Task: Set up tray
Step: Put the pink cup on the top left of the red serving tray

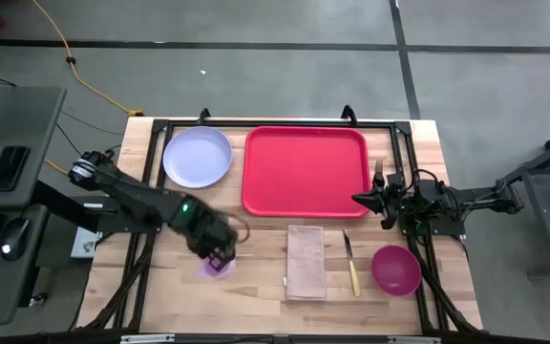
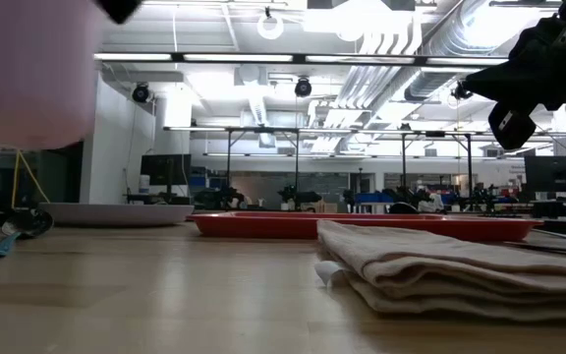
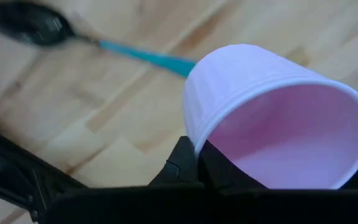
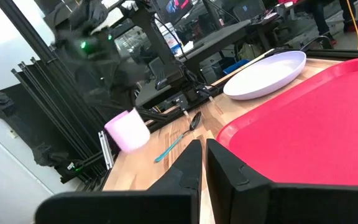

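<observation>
A lilac plastic cup (image 3: 272, 124) hangs above the wooden table near its left front, with my left gripper (image 1: 220, 256) shut on it. In the low view the cup (image 2: 28, 69) is clear of the tabletop. The red tray (image 1: 306, 170) lies flat at the far middle of the table. My right gripper (image 4: 202, 163) waits shut and level at the tray's right edge, touching nothing. My left gripper holds the cup by its rim and wall (image 3: 197, 144). One finger (image 3: 180, 163) is outside the wall and the other (image 3: 229, 173) is inside the cup. The fingers come from above, pointing steeply down. The cup is lifted clear of the table, mouth up and a little tilted.
A lilac plate (image 1: 197, 156) lies left of the tray. A teal-handled spoon (image 3: 42, 28) lies on the wood below the cup. At the front, a folded tan napkin (image 1: 306, 261), a knife (image 1: 351, 264) and a magenta bowl (image 1: 395, 269). A fork (image 1: 378, 174) lies right of the tray.
</observation>
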Robot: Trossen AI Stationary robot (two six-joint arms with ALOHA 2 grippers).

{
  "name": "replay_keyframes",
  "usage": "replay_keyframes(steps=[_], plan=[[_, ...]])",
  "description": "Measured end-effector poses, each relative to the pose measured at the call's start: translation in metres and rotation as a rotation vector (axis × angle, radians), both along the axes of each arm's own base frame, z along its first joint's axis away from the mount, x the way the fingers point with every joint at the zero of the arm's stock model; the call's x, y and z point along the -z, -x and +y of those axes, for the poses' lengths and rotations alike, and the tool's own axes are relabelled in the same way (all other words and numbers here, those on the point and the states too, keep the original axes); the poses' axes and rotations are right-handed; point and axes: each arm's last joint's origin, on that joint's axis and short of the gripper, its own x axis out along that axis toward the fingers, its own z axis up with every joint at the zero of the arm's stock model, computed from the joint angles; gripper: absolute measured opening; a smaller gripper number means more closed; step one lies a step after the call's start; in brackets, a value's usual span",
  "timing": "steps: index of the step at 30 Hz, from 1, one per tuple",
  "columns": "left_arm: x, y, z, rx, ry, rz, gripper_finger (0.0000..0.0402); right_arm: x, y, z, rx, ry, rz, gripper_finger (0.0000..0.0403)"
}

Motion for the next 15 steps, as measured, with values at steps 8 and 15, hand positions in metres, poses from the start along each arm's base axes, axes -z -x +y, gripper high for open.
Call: replay_keyframes(steps=[8, 15], plan=[[-0.027, -0.019, 0.053, -0.067, -0.036, -0.097, 0.0012, 0.000, 0.000, 0.000, 0.000, 0.010, 0.001, 0.0000], [-0.042, -0.022, 0.095, -0.174, -0.145, -0.119, 0.0012, 0.000, 0.000, 0.000, 0.001, 0.036, 0.002, 0.0000]])
